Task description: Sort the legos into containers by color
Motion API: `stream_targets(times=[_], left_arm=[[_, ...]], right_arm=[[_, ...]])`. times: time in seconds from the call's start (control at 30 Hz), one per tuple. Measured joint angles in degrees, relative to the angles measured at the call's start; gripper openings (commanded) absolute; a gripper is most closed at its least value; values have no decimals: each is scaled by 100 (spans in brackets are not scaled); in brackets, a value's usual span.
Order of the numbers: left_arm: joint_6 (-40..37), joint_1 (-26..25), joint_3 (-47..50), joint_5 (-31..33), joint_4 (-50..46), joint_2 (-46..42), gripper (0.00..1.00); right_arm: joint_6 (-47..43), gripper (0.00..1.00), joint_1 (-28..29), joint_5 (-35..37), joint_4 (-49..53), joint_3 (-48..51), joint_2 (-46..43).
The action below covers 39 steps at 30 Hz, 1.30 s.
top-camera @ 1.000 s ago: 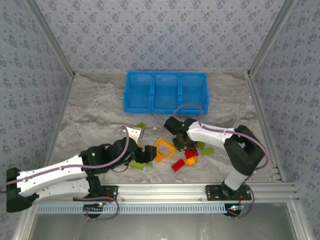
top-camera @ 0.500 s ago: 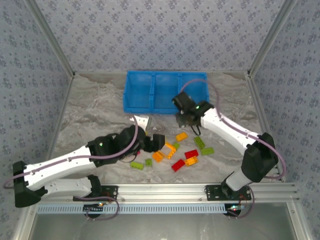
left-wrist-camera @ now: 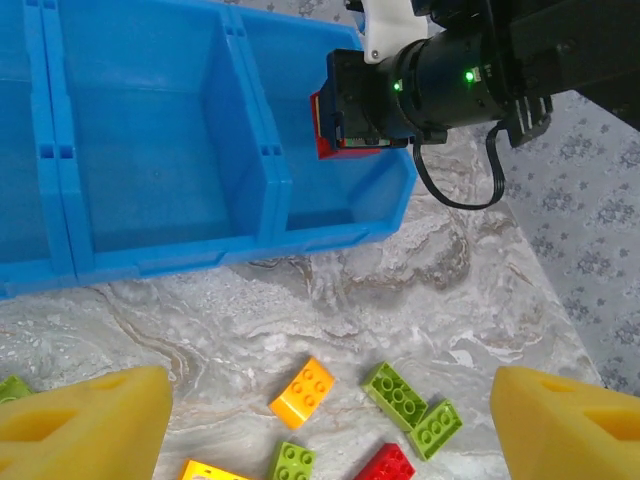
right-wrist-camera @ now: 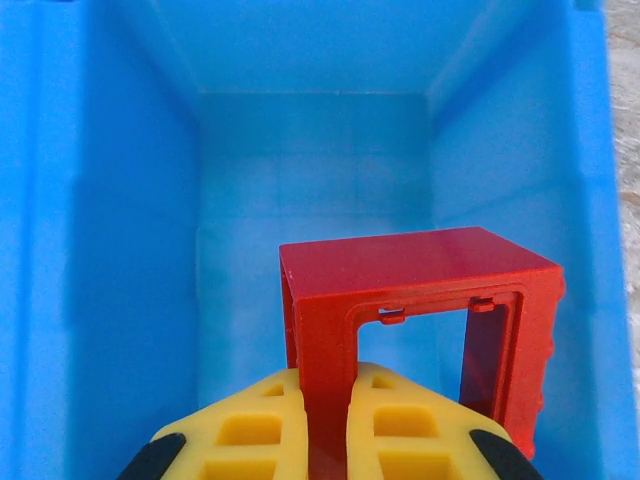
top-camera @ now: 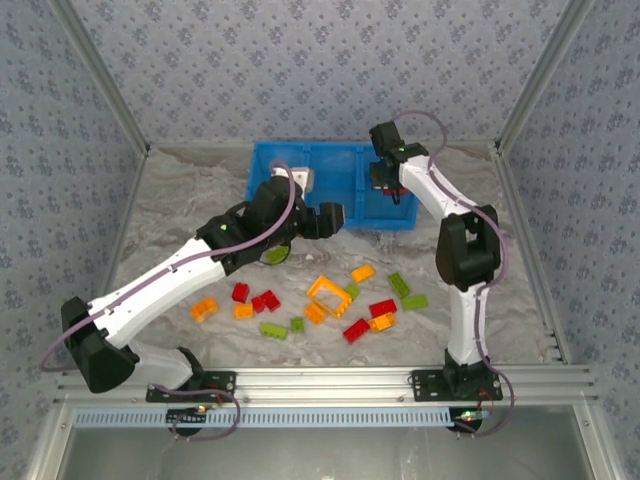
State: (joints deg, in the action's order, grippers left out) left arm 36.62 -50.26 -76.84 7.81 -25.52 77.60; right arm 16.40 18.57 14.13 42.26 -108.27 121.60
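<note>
Right wrist view had the right pincer (right-wrist-camera: 330, 425) closed tight on one side bar of a red frame (right-wrist-camera: 420, 290), which hung upright over the right-hand compartment of the blue tray (right-wrist-camera: 100, 250). To my eye the step in hand was the drop. The frame looked close to the compartment's right wall, so the sound course would be to lower it a little, then part the fingers cleanly so that it fell inside and did not bounce off the rim. The left pincer (left-wrist-camera: 320, 420) stood wide open and held nothing, hovering above the tabletop (left-wrist-camera: 330, 300) just short of the tray, with loose bricks (left-wrist-camera: 400, 395) in red, orange and green below it. The compartment floor under the frame and fingers was hidden, the frame's height above that floor was hard to judge, and the left compartment was cut off in the left wrist view.
</note>
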Motion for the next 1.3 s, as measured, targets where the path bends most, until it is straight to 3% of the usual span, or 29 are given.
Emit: stream_targets(times=[0.57, 0.67, 0.8, 0.9, 1.13, 1.3], left_arm=[[0, 116, 299, -208, 46, -15, 84], [0, 116, 332, -208, 33, -63, 84], [0, 116, 332, -227, 61, -181, 84], [-20, 116, 358, -251, 136, -286, 84], [-13, 153, 350, -166, -96, -372, 83], [-28, 428, 350, -96, -675, -374, 83]], right_arm=[[-216, 18, -306, -153, 153, -1353, 1364], [-234, 21, -308, -151, 168, -1578, 1537], [-236, 34, -306, -149, 205, -1692, 1637], [-236, 44, -306, -144, 264, -1766, 1648], [-245, 45, -216, -72, 271, -1729, 1530], [-251, 45, 48, 85, 72, -887, 389]])
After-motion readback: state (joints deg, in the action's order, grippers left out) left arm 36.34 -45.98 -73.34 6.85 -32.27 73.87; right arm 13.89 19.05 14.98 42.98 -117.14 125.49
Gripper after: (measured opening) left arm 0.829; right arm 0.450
